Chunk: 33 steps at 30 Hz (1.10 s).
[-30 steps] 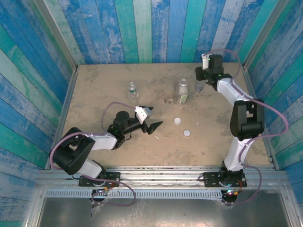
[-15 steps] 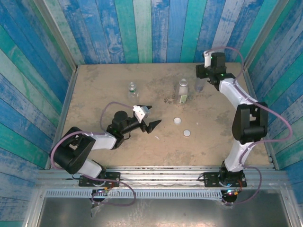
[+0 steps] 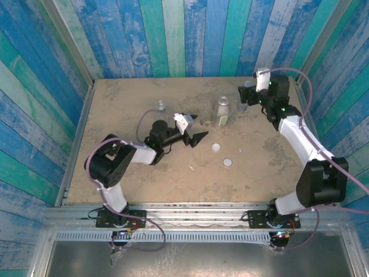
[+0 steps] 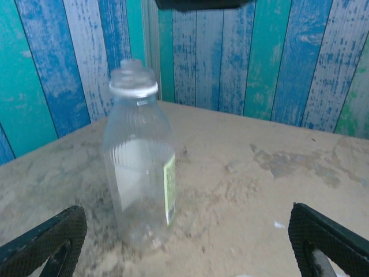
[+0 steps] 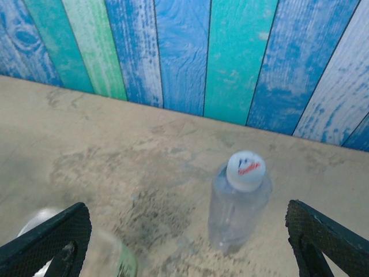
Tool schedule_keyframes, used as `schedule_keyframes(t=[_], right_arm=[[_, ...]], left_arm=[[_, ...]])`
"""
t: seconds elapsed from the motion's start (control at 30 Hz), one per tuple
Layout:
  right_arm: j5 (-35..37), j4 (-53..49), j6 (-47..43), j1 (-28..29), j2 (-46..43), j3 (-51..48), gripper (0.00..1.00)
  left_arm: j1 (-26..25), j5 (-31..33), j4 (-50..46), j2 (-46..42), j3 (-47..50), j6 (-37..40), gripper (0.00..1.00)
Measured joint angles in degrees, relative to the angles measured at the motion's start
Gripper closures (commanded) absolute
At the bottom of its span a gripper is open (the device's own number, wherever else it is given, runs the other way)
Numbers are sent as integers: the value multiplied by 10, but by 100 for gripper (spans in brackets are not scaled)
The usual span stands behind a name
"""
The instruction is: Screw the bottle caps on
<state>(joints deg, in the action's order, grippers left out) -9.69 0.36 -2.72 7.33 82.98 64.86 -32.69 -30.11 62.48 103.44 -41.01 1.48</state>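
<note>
Now the right tool (image 5: pixel 184 236) is parting off a capped bottle (image 5: pixel 237 202), the gaping left tool (image 4: pixel 184 242) nearing an uncapped bottle (image 4: pixel 138 173).

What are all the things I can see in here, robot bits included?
bottles: three, clear plastic; short one back left, taller green-labelled one back centre, capped one back right
loose caps: two, white, on the table right of centre
fitted cap: one, white with a red and blue mark, on the capped one
table: one, sandy brown
walls: blue and green planks, three sides
left gripper: black, open, facing the taller bottle
right gripper: black, open, by the capped bottle
</note>
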Motion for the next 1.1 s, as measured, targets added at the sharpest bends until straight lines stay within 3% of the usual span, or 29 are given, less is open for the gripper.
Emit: schedule_keyframes(t=[0.4,0.83,1.1], right_arm=[[-9,14,26,0,-155,-133,9],[-7,11,27,0,-181,-147,9],[-2,3,27,0,-189,-153,9]], left_arm=[[2,-72,-134,141,-258,44,6],[29,-179,-325,235,-463,85,6],[26,-199,-440,272,-559,127,1]])
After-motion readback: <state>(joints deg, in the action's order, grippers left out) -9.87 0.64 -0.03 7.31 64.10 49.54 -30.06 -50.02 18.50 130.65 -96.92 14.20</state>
